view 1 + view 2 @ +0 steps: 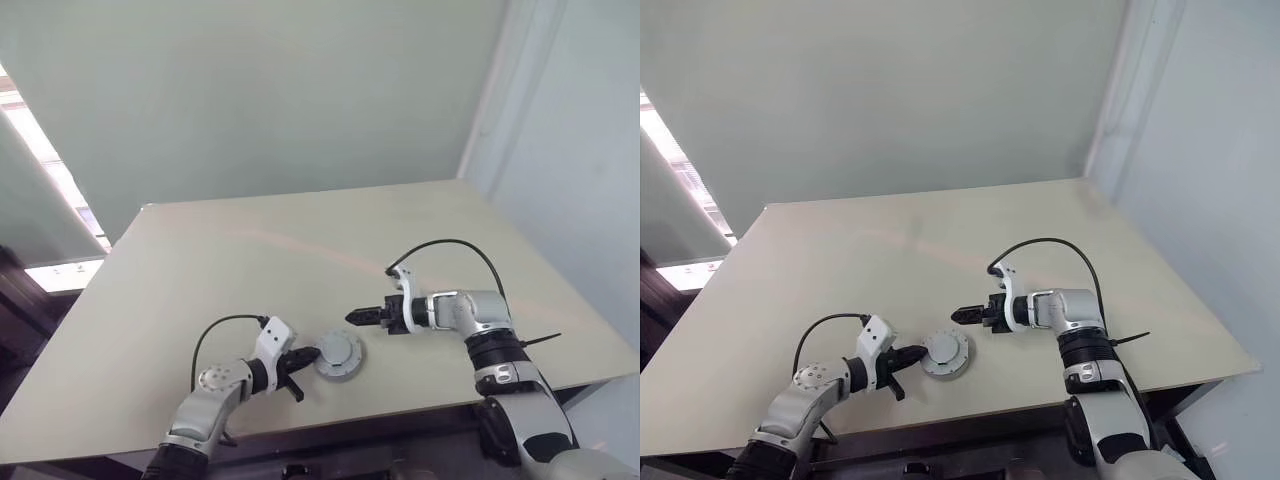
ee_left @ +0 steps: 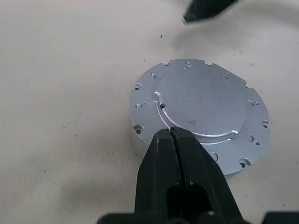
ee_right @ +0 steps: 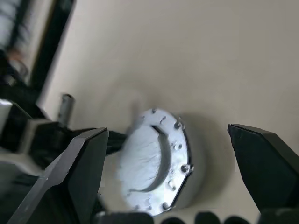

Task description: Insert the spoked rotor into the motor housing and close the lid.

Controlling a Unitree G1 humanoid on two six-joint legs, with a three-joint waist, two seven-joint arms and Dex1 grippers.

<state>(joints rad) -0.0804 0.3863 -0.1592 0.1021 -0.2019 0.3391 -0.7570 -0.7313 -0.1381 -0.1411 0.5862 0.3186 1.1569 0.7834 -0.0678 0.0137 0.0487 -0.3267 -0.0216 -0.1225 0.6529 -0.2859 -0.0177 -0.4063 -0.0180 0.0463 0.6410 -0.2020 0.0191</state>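
A thick round silver metal disc [image 1: 339, 354] lies on the table near its front edge. Its flat top face [image 2: 201, 112] has a raised round centre and small holes around the rim, and reads as the lid. The spoked rotor and the motor housing's windings are hidden. My left gripper [image 1: 306, 357] is shut with nothing between its fingers [image 2: 170, 140], and its tips rest against the disc's near rim. My right gripper [image 1: 352, 317] hovers just behind and above the disc, pointing left. It stands open, and its fingers [image 3: 84, 158] frame the disc [image 3: 154, 163] without touching it.
The beige table [image 1: 300, 250] stretches far behind the disc, and its front edge [image 1: 400, 415] runs close in front of it. A black cable [image 1: 450, 243] loops above my right wrist. A pale wall stands behind the table.
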